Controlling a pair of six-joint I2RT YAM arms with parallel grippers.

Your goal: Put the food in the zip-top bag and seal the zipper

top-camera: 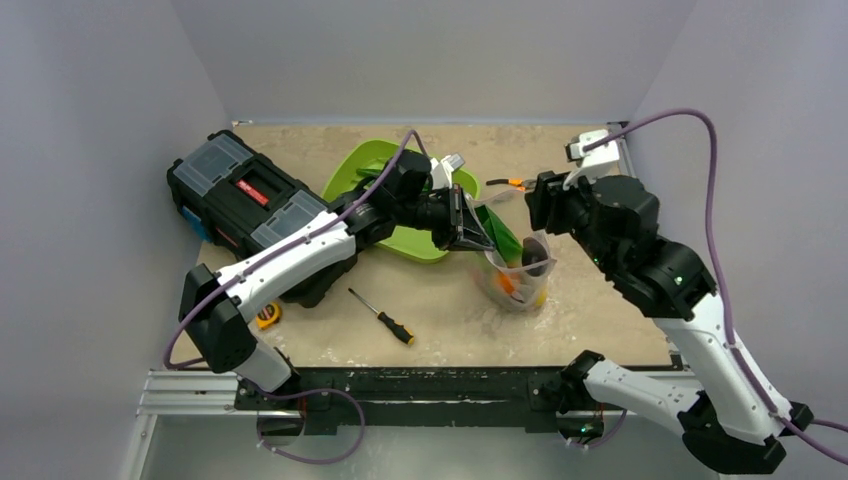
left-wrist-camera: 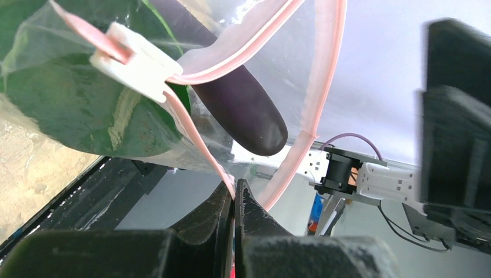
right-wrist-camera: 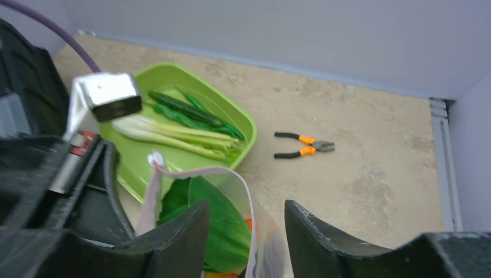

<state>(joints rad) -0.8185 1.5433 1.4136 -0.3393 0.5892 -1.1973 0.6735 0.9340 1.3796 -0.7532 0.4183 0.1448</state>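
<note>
Left hand: The left hand (left-wrist-camera: pixel 234 188) is pinching the pink zipper (left-wrist-camera: pixel 315 81) with its fingers pressed together, and it is holding the mouth of the zip-top bag (top-camera: pixel 515 275) up above the counter (right-wrist-camera: pixel 359 162).

Right hand: The right hand (right-wrist-camera: pixel 246 211) is hovering just over the bag mouth with its fingers standing apart. I am seeing nothing held between them.

Food in the bag: The purple eggplant (left-wrist-camera: pixel 243 110) is lying inside, directly below the right hand, next to a big green leaf. Something orange is showing deeper down.

Food remaining: The white-stemmed green onions (right-wrist-camera: pixel 168 132) and the green pods (right-wrist-camera: pixel 185 109) are lying in the lime-green tray (right-wrist-camera: pixel 173 75).

Deciding relation: This food is lying ahead and to the left of the right hand, beyond the bag mouth. Its long axis is running slantwise across the hand's line of reach, so I am judging that the wrist is needing a turn before the grasp.

Nearer arm: The left hand is nearer to the tray, but it is busy with the bag. The right hand is the free one.

Hard to see: The white slider (left-wrist-camera: pixel 136 61) is sitting at one end of the zipper. The bag bottom is being hidden by the right hand's fingers, and the left arm is covering part of the tray from above.
</note>
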